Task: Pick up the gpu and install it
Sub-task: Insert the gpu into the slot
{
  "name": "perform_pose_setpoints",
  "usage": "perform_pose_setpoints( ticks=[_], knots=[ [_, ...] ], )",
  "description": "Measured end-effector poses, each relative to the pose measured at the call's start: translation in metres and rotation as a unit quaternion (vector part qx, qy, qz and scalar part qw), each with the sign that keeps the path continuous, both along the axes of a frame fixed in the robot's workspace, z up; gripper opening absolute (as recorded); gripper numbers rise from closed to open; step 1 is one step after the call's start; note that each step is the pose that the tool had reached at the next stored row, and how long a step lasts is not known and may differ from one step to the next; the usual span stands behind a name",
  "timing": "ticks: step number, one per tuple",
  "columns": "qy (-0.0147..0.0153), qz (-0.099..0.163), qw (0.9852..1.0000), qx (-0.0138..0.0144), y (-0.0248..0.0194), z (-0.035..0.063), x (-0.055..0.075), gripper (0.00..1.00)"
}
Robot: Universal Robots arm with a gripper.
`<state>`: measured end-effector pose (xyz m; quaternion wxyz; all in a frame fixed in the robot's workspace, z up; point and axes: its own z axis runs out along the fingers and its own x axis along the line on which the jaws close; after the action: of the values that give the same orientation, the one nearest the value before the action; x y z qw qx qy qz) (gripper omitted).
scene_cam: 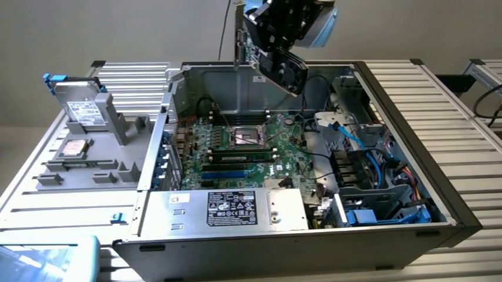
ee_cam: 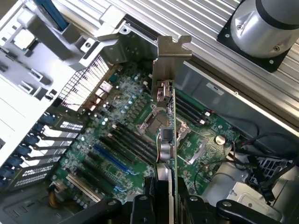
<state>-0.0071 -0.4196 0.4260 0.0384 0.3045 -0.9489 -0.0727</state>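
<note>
The end effector (scene_cam: 284, 35) pinches the gpu (scene_cam: 285, 70) by one edge, its fingers (ee_cam: 141, 207) pressed against both faces. The card hangs tilted just below the end effector, silver bracket (ee_cam: 172, 46) farthest from the fingers, held well above the motherboard (scene_cam: 292, 158) inside the open computer case (scene_cam: 211, 88).

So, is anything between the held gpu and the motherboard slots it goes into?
Nothing visible. The gripper holds the gpu in open air over the motherboard; the blue slots lie bare, and the black cables sit off to one side.
</note>
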Motion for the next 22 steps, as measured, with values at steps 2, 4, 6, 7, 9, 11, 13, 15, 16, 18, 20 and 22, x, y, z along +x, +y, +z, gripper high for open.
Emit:
perform_pose_setpoints(
  ticks=[2,4,6,7,9,11,13,15,16,18,20,22],
  knots=[
    [-0.0007,0.018,0.9998,0.0,0.0,-0.0008,0.0,0.29],
    [-0.0012,0.036,0.9993,-0.0001,0.0,-0.0017,0.0,0.29],
    [-0.0016,0.054,0.9985,0.0,0.0,-0.0027,0.0,0.29],
    [-0.0019,0.064,0.998,0.0,0.0,-0.0032,0.0,0.29],
    [-0.0023,0.082,0.9966,0.0,0.0,-0.0041,0.0,0.29],
    [-0.0026,0.1,0.995,0.0,0.0,-0.0051,0.0,0.29],
    [-0.0029,0.118,0.993,0.0,0.0,-0.006,0.0,0.29],
    [-0.0034,0.136,0.9907,0.0,0.0,-0.007,0.0,0.29],
    [-0.0036,0.145,0.9894,0.0001,0.0,-0.0075,0.0,0.29],
    [-0.0041,0.163,0.9866,0.0,0.0,-0.0087,0.0,0.29],
    [-0.0043,0.181,0.9835,0.0,0.0,-0.0096,0.0,0.29],
    [-0.0053,0.199,0.98,0.0,0.0,-0.0107,0.0,0.29]
  ],
)
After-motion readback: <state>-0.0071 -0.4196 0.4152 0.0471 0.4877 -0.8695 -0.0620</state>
